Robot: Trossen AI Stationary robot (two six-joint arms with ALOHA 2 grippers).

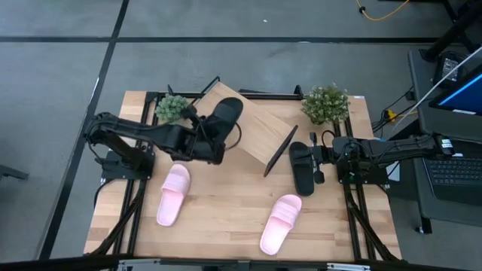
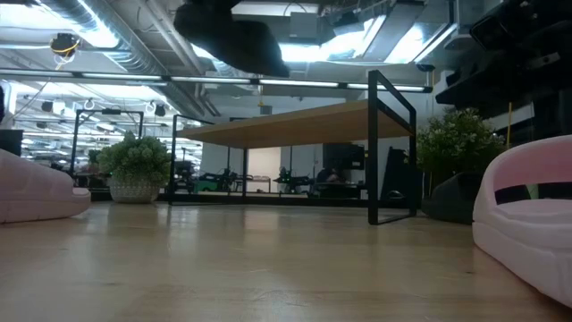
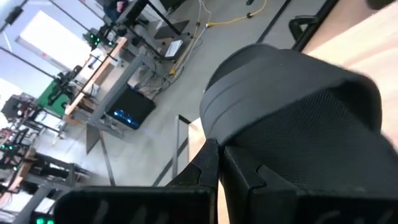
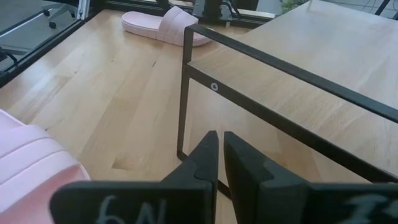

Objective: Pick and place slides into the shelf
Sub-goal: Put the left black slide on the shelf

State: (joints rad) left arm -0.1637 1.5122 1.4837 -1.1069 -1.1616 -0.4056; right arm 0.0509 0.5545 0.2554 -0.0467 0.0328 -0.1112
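A: Near edge of the worktop (image 1: pixel 226 218) first. What's there?

B: 2 pink slides. Left pink slide (image 1: pixel 173 194) lies flat ahead of the left arm's base. Right pink slide (image 1: pixel 281 223) lies flat nearer the front edge, right of centre. The 2 are well apart. Low view has 1 at each side of the frame, both resting on the wood.

A: Right side?

B: Second black slide (image 1: pixel 302 166) sits flat on the worktop, just beside the shelf's right end. Right gripper (image 1: pixel 322 159) is well above the worktop beside it, on its right. Jaws are nearly closed, a thin gap between the fingers (image 4: pixel 205 163), gripping nothing. Right wrist view looks past them at the shelf's black frame and the far pink slide.

A: Shelf?

B: The shelf (image 1: pixel 252 128) stands skewed at mid-worktop, board tilted on the black frame. Low view shows the board (image 2: pixel 304 121) raised on its thin legs.

A: Left arm?

B: Left gripper (image 1: pixel 205 134) is at the shelf's left end, jaws clamped on the black slide (image 1: pixel 224 117). That slide is up in the air over the board's left corner; in the low view it hangs clear above the board (image 2: pixel 234 38). Left wrist view is mostly its strap (image 3: pixel 292 118).

A: Far edge?

B: 2 potted plants, left plant (image 1: pixel 172 108) and right plant (image 1: pixel 325 103), at the back corners, flanking the shelf.
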